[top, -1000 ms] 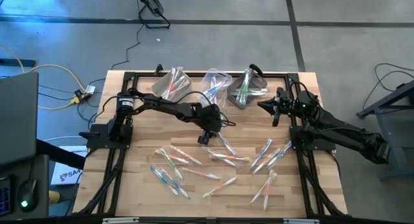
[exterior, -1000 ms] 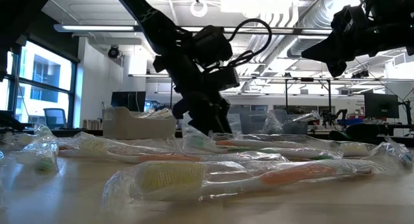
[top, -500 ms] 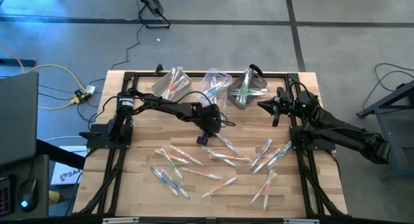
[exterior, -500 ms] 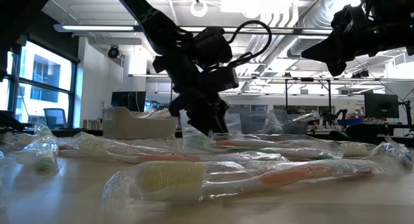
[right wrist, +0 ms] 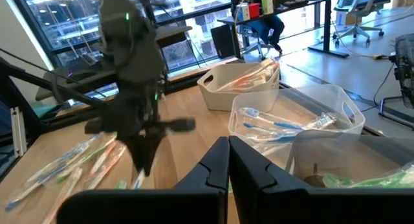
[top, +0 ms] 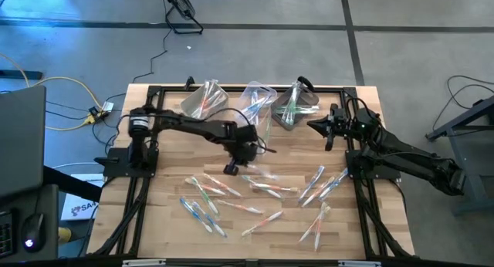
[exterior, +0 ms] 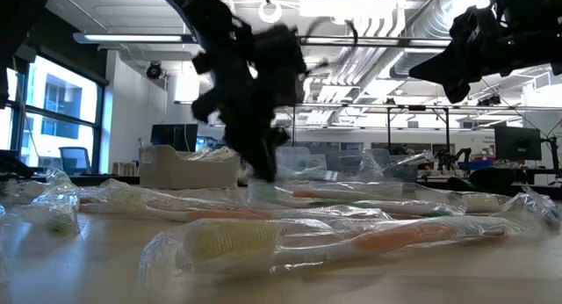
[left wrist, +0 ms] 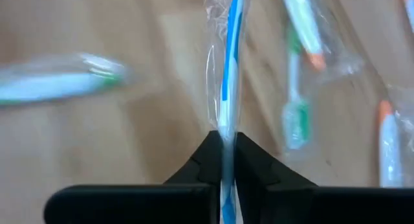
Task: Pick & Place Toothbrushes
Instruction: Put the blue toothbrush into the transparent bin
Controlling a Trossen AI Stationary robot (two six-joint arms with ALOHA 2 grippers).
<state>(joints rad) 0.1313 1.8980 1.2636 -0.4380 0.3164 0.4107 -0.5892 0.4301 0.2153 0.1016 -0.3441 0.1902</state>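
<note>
The left gripper (left wrist: 223, 143) is clenched on a blue-and-white toothbrush in a clear plastic wrapper (left wrist: 228, 68); in the left wrist view the two dark fingers (left wrist: 204, 160) meet around the wrapper with the blue handle running straight out ahead of them. From above, that gripper (top: 231, 167) sits near the middle of the light wooden table (top: 166, 221), on the left arm that reaches across from the table's left side, and a clear-wrapped brush (top: 258, 173) trails from it toward the right (whether its far end has left the wood cannot be told).

The rest of the loose wrapped toothbrushes (top: 255, 191) lie scattered over the near half of the table, with orange, blue and green handles showing through the plastic; one cluster (top: 202, 207) lies to the left and another (top: 320, 186) to the right. In the low view a wrapped brush with a pale yellow head and orange handle (exterior: 351, 241) lies closest to the camera, flat on the wood.

Three plastic bins stand in a row along the far edge: the left bin (top: 202, 101), the middle bin (top: 258, 99) and the right bin (top: 296, 105), each already holding wrapped brushes.

The right gripper (top: 320, 126) waits with its fingers pressed together on nothing, raised near the right bin at the table's far right.
</note>
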